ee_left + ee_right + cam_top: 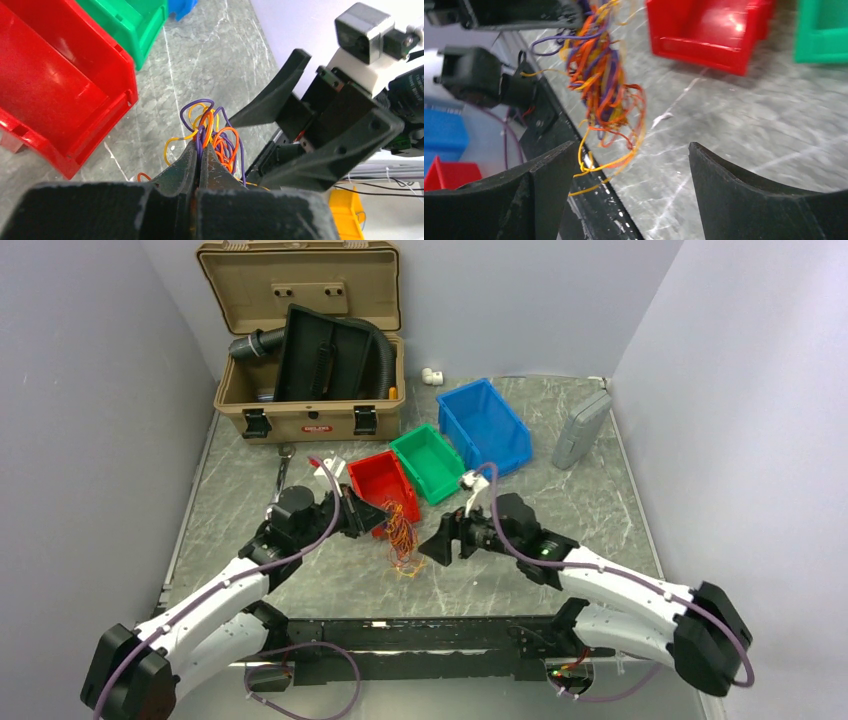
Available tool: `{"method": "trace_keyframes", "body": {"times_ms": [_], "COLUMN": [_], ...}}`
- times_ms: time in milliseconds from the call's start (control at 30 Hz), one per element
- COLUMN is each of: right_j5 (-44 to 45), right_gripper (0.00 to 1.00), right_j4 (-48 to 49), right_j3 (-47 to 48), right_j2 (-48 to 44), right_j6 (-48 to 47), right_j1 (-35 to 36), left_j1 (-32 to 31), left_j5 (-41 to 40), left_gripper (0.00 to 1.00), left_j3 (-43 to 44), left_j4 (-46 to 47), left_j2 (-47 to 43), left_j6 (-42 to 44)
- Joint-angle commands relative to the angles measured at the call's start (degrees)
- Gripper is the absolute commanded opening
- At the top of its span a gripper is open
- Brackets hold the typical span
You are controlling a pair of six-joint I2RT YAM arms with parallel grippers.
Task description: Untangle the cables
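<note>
Between your two arms, just in front of the red bin (378, 480), the cables (402, 540) hang as one knotted bundle, mostly orange with purple and a few yellow and red strands. Your left gripper (201, 150) has its jaws pressed together on the top of that bundle. From the left wrist view the two fingers meet with only wire between them, and purple and orange loops sprout above and to the right of the tips. Below the pinch the bundle drops toward the table (600, 510), and its lowest loops hang over open table, well short of the black rail (420, 635) at the near edge.

Your right gripper (630, 147) stands with its jaws wide apart and holds nothing. From the right wrist view the bundle sits ahead of the jaws and off toward the finger on the left of that picture, not centred in the gap. The bulk of the tangle is beyond the fingertips. Only the trailing orange and yellow loops at the bottom come down just beside that finger's tip, and you cannot tell whether they touch it. The other finger is well apart from any wire, with bare table in front of it. From above, the two grippers face each other across the bundle, with the green bin (428, 460) behind them.
</note>
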Motion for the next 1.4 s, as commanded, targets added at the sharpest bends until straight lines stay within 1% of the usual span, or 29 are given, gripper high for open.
{"method": "trace_keyframes", "body": {"times_ms": [0,167,267,300,333,367,400,433,500,567,633,667,733,767,833,900,967,1067,1167,1200,1233,1267,1300,1333,1367], "right_j5": [-5.1,-4.4,-3.7,-4.1,-4.2,-3.7,-2.8,-1.1,4.8,11.3,12.3,11.3,6.8,3.1,-4.9,-10.5,-11.9,-13.7,-13.9,-14.1,-14.4,-14.6,-15.2,-16.0,-16.6], "right_gripper": [0.84,0.84,0.84,0.78,0.67,0.47,0.32,0.20,0.00,0.00,0.00,0.00,0.00,0.00,0.00,0.00,0.01,0.03,0.11,0.10,0.03,0.00,0.00,0.00,0.00], "right_j4": [6.5,11.9,12.5,12.8,13.2,13.3,13.0,12.3,8.0,3.0,-1.0,-2.8,-5.3,-5.6,-3.9,-0.6,0.4,-0.2,-3.7,-4.9,-5.8,-6.0,-7.4,-7.8,-8.1], "right_j3": [5.4,5.6,6.0,5.7,5.4,5.0,4.5,4.1,3.1,2.4,1.4,0.8,-0.9,-2.0,-4.5,-6.6,-6.8,-5.2,-2.1,-1.3,-0.5,0.3,0.8,1.3,1.7], "right_j2": [5.4,9.2,11.9,12.5,12.5,12.2,11.5,10.3,7.1,3.2,-0.8,-2.6,-5.9,-7.0,-8.2,-8.5,-8.0,-6.1,-4.9,-4.9,-4.9,-5.1,-5.3,-5.4,-5.6], "right_j6": [-3.5,-1.8,-1.1,-1.0,-0.7,-0.2,0.4,1.2,2.8,4.7,6.9,8.3,12.1,13.8,16.5,18.6,18.6,15.7,11.3,9.7,8.3,7.1,5.4,4.4,3.5], "right_j1": [4.6,6.5,7.4,7.7,7.8,7.8,7.8,7.8,7.6,6.8,3.9,1.8,-4.7,-9.5,-16.8,-20.8,-21.5,-21.6,-21.5,-21.5,-21.5,-21.5,-21.5,-21.4,-21.3], "left_j1": [-0.1,-0.3,-0.3,-0.3,-0.4,-0.3,-0.3,-0.2,0.4,1.5,3.4,4.5,6.0,6.3,6.5,6.6,6.7,6.7,6.7,6.7,6.6,6.6,6.6,6.6,6.6], "left_j5": [4.1,4.9,6.4,7.0,7.7,8.4,9.1,9.3,7.8,4.4,2.2,1.9,1.2,0.7,0.2,0.2,0.3,1.3,2.2,2.6,3.1,3.9,4.9,6.0,7.3], "left_gripper": [0.00,0.00,0.00,0.00,0.00,0.00,0.00,0.00,0.00,0.00,0.00,0.00,0.00,0.00,0.00,0.00,0.00,0.00,0.00,0.00,0.01,0.10,0.22,0.42,0.55], "left_j3": [1.2,0.4,-2.4,-3.4,-4.2,-4.7,-4.9,-4.8,-3.7,-2.9,-3.0,-3.2,-2.7,-2.3,-1.9,-2.2,-2.8,-3.9,-3.4,-3.1,-2.9,-2.5,-2.2,-1.9,-1.8], "left_j4": [8.2,11.7,18.5,21.7,24.8,27.2,28.8,28.6,24.4,18.4,14.8,13.7,10.3,8.7,6.6,6.0,6.4,8.0,7.1,6.6,6.1,5.8,5.9,6.2,6.8], "left_j2": [1.1,1.8,2.6,3.3,4.2,5.1,5.7,6.0,5.0,2.6,-0.1,-1.3,-3.2,-3.9,-4.7,-5.1,-5.5,-5.9,-5.7,-5.6,-5.3,-4.9,-4.3,-3.6,-2.8], "left_j6": [-2.1,-4.6,-8.6,-9.9,-10.9,-11.6,-11.7,-11.1,-8.2,-5.4,-3.4,-2.5,-0.5,0.4,1.8,2.2,1.8,1.2,1.7,2.0,2.2,2.5,2.7,2.8,2.6]}}
